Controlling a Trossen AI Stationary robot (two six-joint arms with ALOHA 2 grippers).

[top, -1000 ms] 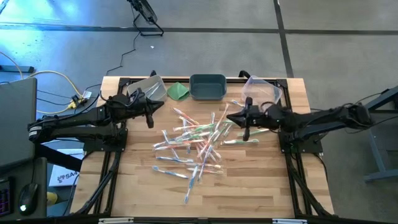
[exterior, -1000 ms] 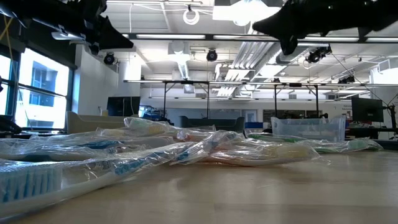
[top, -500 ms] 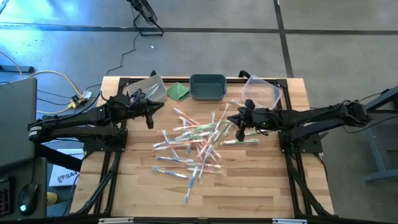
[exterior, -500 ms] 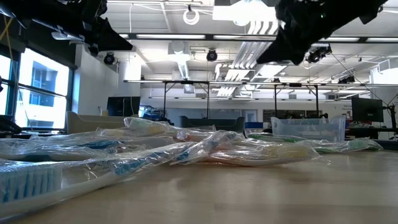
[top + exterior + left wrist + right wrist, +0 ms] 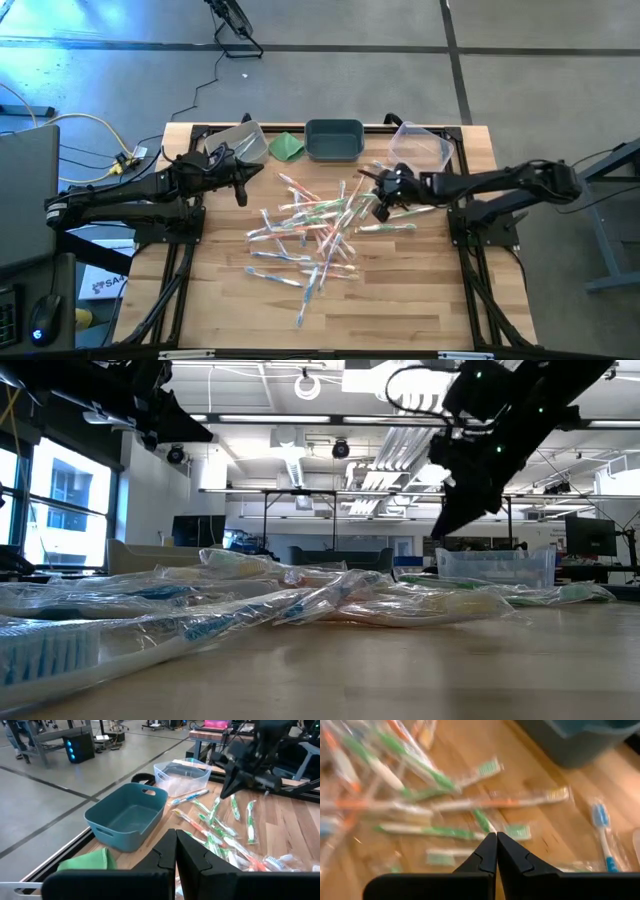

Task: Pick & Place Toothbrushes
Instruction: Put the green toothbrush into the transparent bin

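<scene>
Many toothbrushes in clear wrappers lie strewn over the middle of the wooden table, also seen in the right wrist view and low view. My right gripper hangs shut above the heap's right side, tilted down toward it, touching nothing; its shut fingertips show in its wrist view. My left gripper is shut and waits above the table's far left, seen shut in its wrist view.
A teal bin stands at the far edge's middle, a clear bin to its right and another clear bin at the far left. A folded green cloth lies beside the teal bin.
My right gripper has sunk toward the toothbrush heap and tipped from level to pointing steeply down, shifting a little toward the table's left. It stays shut. The toothbrushes have not moved.
</scene>
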